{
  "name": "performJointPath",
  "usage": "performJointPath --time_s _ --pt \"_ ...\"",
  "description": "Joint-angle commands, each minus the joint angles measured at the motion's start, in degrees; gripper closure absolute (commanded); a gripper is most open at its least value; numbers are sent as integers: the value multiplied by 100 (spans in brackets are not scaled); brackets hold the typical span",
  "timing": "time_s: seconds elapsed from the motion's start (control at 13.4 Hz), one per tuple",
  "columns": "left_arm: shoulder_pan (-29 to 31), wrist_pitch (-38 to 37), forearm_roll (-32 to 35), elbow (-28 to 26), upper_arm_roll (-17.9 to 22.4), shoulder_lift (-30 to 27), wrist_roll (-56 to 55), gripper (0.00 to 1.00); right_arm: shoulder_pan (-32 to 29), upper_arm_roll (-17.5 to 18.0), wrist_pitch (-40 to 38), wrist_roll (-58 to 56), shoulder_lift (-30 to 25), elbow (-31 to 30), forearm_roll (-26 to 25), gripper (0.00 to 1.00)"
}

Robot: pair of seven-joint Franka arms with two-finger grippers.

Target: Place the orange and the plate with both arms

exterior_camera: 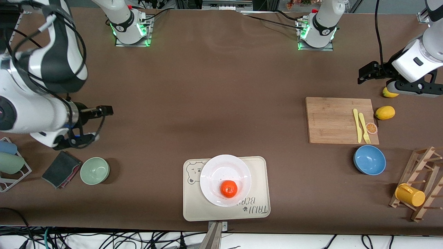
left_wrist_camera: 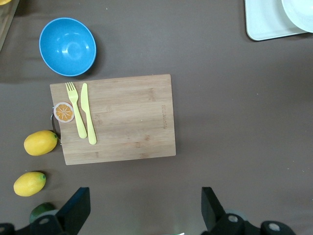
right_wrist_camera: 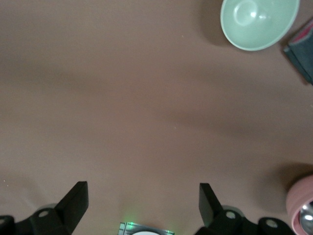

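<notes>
The orange sits on the plate atop the tray, so both hands, left hand and right hand, hang spread apart and empty, well away from the tray.

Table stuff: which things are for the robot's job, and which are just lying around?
For the job:
orange, sitting on the plate
plate, on the bear tray
left gripper, open
right gripper, open

Just lying around:
cutting board with fork, knife, orange slice
two lemons
blue bowl
green bowl
yellow mug
</notes>
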Motion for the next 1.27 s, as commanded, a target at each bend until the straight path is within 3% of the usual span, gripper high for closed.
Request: performJointPath --time_s 0.0,0.07,0.22,0.37,1.2 --pt "32 -160 95 177 -4 57 101 0 19 -98 1047 249 -1667 -2158 -170 0" --pt "24 -160 95 168 -4 57 101 0 -95 -107 1331 277 -2117 -2706 -179 0" --pt "15 -160 95 177 -4 48 92 0 -183 -203 1264 251 -2420 -2896 -170 0" --pt "15 -169 95 168 -4 56 92 0 -210 -422 931 224 -2447 -2564 -196 0" --pt "15 -187 95 168 -4 48 92 0 -307 -441 806 242 -2377 -2035 -328 0"
